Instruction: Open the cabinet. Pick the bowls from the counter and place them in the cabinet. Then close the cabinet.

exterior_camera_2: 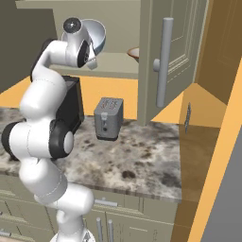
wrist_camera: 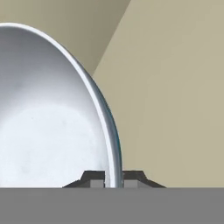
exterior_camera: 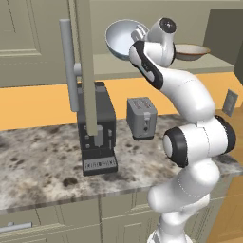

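1. Deep white and pale-blue bowl (wrist_camera: 57,127) is clamped by its rim in the pincer (wrist_camera: 113,178), upper centre of frame, at the open grey-beige cabinet's shelf (exterior_camera: 114,64).
2. Risk: the tilted bowl could slip from the thin rim grip or be knocked against the wide shallow tan bowl (exterior_camera: 191,51).

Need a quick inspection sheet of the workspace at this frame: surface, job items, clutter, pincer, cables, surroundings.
Surface: granite counter, no bowls left on it.
Job's things: cabinet door open; tan bowl on the cabinet shelf; white and pale-blue bowl held tilted in front of the shelf.
Clutter: toaster and dark coffee machine on the counter.
Grippers: pincer shut on the white and pale-blue bowl's rim.
Cables: nothing seen.
Surroundings: orange wall, wall outlet, drawers below the counter.
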Robot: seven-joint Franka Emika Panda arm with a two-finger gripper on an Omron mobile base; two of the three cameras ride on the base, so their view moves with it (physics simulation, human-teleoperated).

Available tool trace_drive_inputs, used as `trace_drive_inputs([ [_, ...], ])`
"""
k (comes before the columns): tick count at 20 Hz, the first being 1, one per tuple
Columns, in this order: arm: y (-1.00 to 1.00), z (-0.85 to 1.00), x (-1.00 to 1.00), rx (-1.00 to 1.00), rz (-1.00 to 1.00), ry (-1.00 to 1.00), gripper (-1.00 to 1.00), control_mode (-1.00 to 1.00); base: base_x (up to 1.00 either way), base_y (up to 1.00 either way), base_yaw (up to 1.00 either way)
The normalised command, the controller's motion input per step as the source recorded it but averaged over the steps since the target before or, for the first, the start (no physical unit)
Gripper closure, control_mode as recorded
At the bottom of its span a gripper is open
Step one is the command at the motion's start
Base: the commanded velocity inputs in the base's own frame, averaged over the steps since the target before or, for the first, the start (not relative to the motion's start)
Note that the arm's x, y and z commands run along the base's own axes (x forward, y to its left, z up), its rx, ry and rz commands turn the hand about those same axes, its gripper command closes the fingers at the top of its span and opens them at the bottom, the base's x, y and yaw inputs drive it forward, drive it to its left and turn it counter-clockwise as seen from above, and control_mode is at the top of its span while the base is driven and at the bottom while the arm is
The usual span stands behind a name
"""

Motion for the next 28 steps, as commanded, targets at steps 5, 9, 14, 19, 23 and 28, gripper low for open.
trace_drive_inputs([
  [5, 0.05, 0.00, -0.08, 0.00, 0.01, -0.04, -1.00, -1.00, 0.00, 0.00, 0.00],
  [9, 0.00, 0.04, -0.33, 0.00, 0.01, -0.15, -1.00, -1.00, 0.00, 0.00, 0.00],
  [14, 0.00, 0.23, -0.55, 0.00, 0.01, -0.19, -1.00, -1.00, 0.00, 0.00, 0.00],
  [19, 0.00, 0.23, -0.88, 0.00, 0.02, -0.20, -1.00, -1.00, 0.00, 0.00, 0.00],
  [23, 0.00, 0.06, -1.00, 0.00, 0.02, -0.12, -1.00, -1.00, 0.00, 0.00, 0.00],
  [28, 0.00, 0.23, -1.00, 0.00, 0.01, -0.09, -1.00, -1.00, 0.00, 0.00, 0.00],
])
